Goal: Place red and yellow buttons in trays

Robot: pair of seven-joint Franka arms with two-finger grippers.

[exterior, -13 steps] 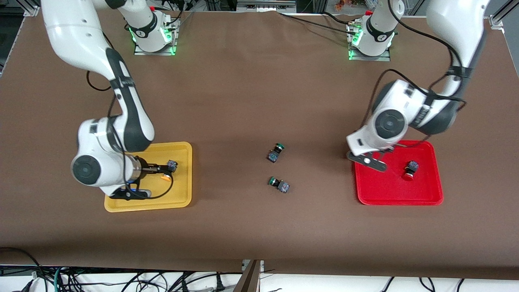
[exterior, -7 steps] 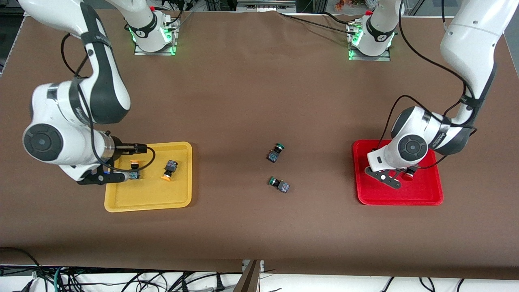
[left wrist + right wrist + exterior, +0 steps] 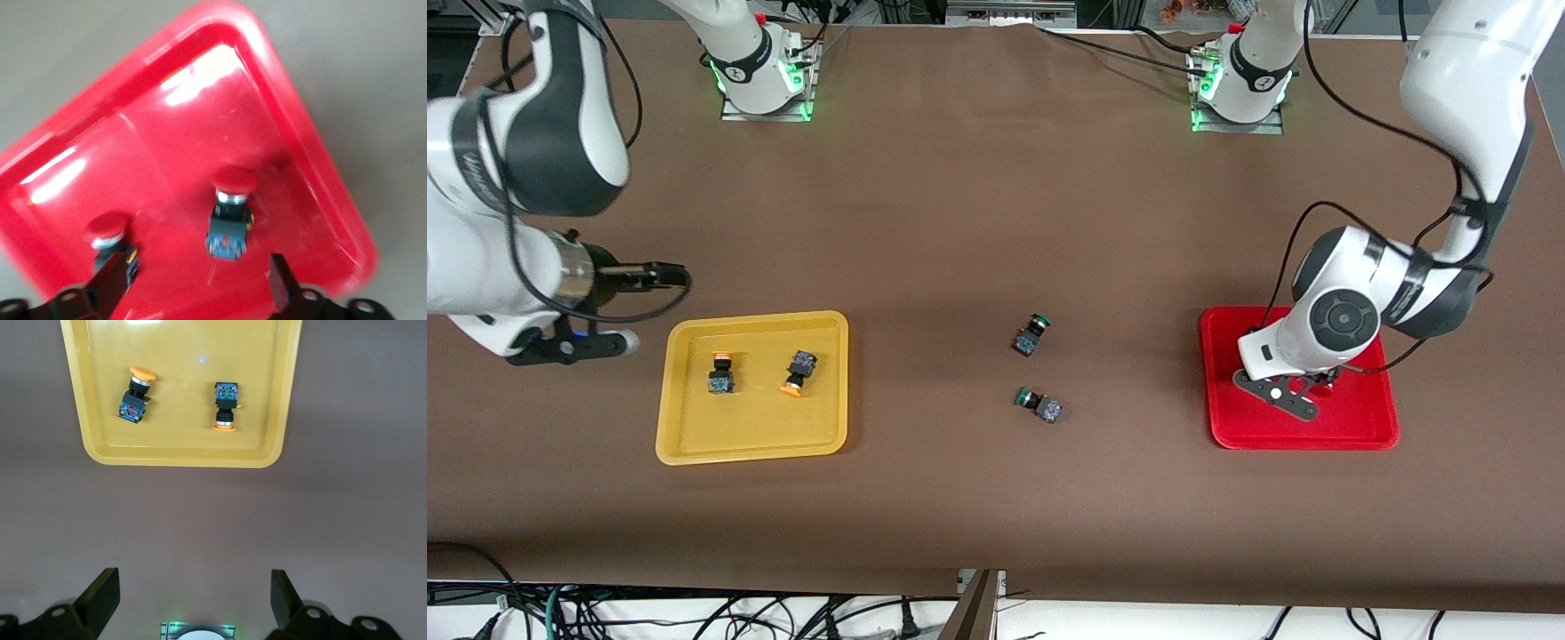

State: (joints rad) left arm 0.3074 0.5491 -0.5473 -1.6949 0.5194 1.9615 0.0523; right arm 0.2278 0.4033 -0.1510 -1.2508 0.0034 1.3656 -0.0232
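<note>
The yellow tray point(image 3: 694, 444) holds two yellow buttons point(image 3: 720, 372) point(image 3: 799, 372), both lying free; they also show in the right wrist view point(image 3: 137, 395) point(image 3: 225, 405). My right gripper point(image 3: 192, 587) is open and empty, high over bare table beside that tray at the right arm's end. The red tray point(image 3: 1369, 427) holds two red buttons point(image 3: 232, 208) point(image 3: 107, 230); in the front view my left arm hides them. My left gripper point(image 3: 197, 280) is open, low over the red tray, with one finger point(image 3: 110, 280) next to a red button.
Two green-capped buttons point(image 3: 1032, 333) point(image 3: 1039, 404) lie on the brown table point(image 3: 996, 196) between the trays. The arm bases point(image 3: 760, 71) point(image 3: 1240, 80) stand along the table's edge farthest from the front camera.
My right arm has risen and drawn off the yellow tray toward its end of the table, uncovering a second yellow button. My left gripper has moved from the red tray's rim to over its middle.
</note>
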